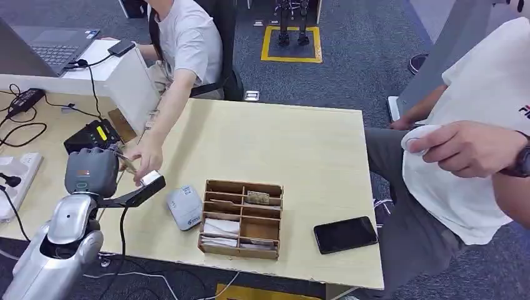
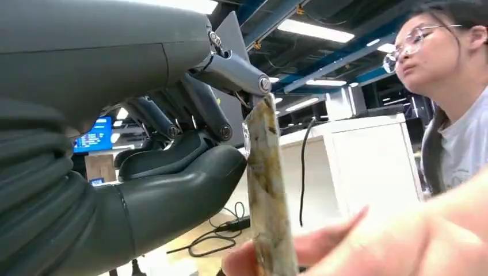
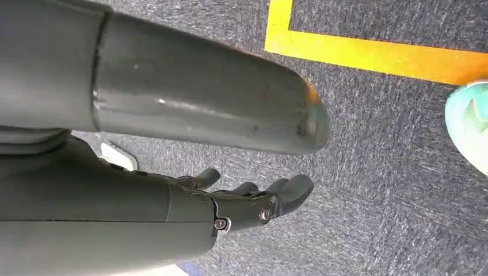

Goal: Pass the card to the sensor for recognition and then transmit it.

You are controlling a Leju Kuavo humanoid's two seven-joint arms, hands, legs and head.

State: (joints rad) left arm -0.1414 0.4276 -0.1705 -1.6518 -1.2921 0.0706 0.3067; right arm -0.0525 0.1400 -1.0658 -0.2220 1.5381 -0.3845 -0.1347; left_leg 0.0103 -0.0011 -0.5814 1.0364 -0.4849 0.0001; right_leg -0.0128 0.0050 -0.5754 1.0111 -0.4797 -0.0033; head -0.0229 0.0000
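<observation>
With the left hand point(image 2: 190, 144) pinching the card point(image 2: 267, 190) near the table's point(image 1: 300, 137) left edge, loosen only once the person's hand point(image 1: 145, 164) grips firmly; the right hand point(image 3: 253, 201) hangs empty, fingers loosely apart.

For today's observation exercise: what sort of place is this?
Probably an office-like robotics lab: pale wooden table, open grey laptop, yellow-taped square on grey carpet.

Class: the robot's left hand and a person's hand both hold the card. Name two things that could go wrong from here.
1. The left hand pinches the card only near one end while the person's hand holds the other; a badly timed release could drop it.
2. A cable hangs beside the left arm; moving the arm might snag it.
</observation>
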